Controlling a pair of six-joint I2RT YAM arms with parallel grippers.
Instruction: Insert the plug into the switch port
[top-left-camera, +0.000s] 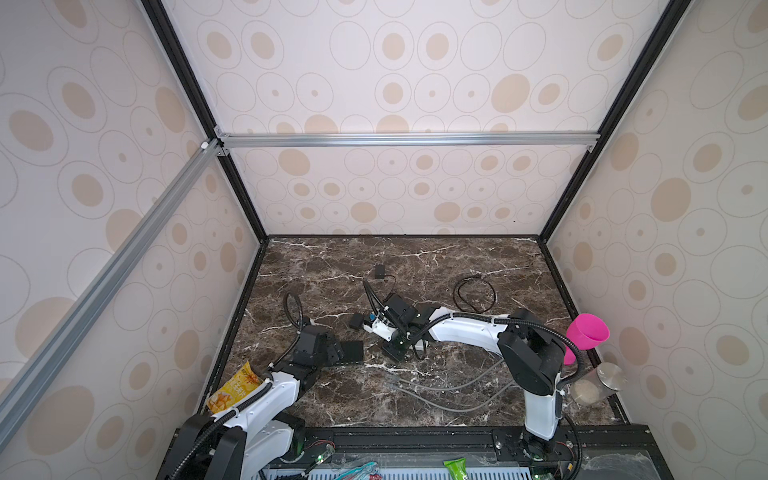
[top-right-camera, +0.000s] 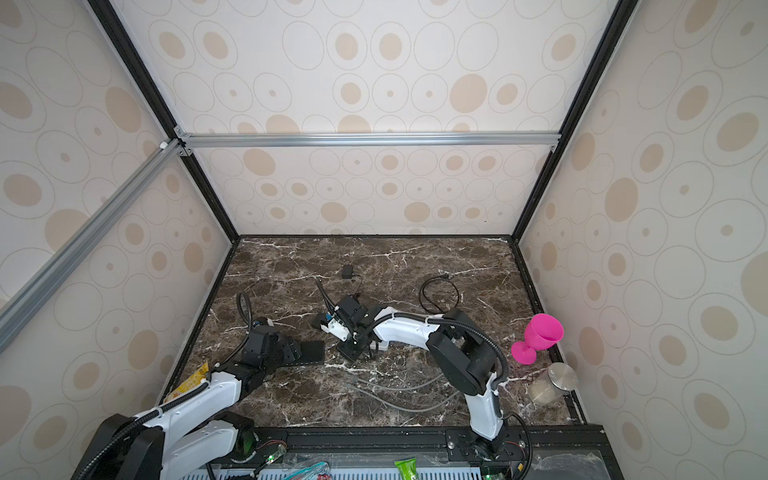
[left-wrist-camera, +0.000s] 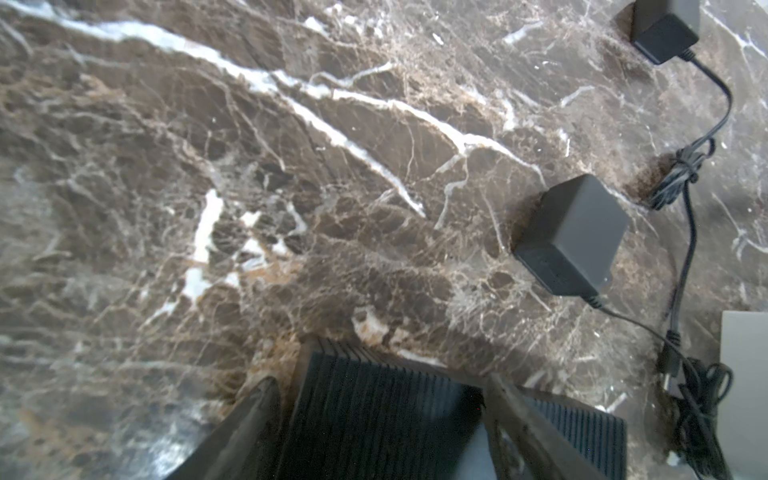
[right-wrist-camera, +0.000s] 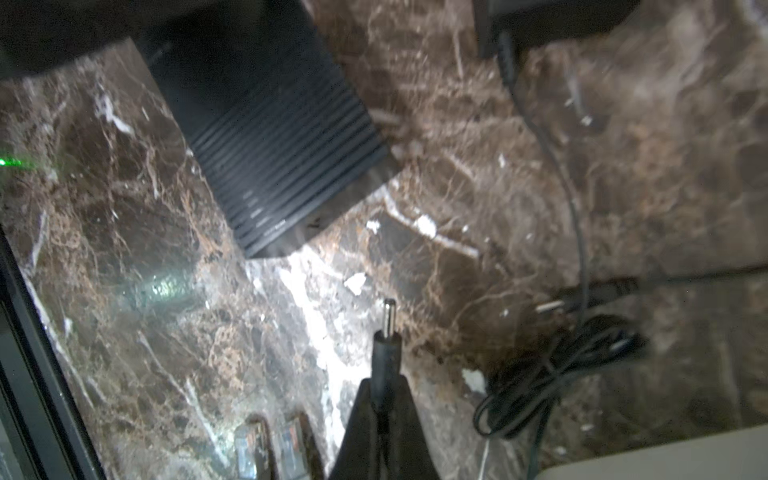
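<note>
Port hidden on switch (right-wrist-camera: 270, 137); plug (right-wrist-camera: 386, 349) fairly crisp, seemingly apart from it.

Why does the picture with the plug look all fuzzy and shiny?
Right wrist view: the switch and marble tabletop are smeared with blur, the plug looks crisper, and a white glare patch shines beside it. Left wrist view: sharper, apart from the blurry fingers of the left pincer.

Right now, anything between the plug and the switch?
Nothing visible. The right gripper holds the plug with its tip facing the switch, and only bare tabletop lies between them. The port itself isn't visible in any view.
</note>
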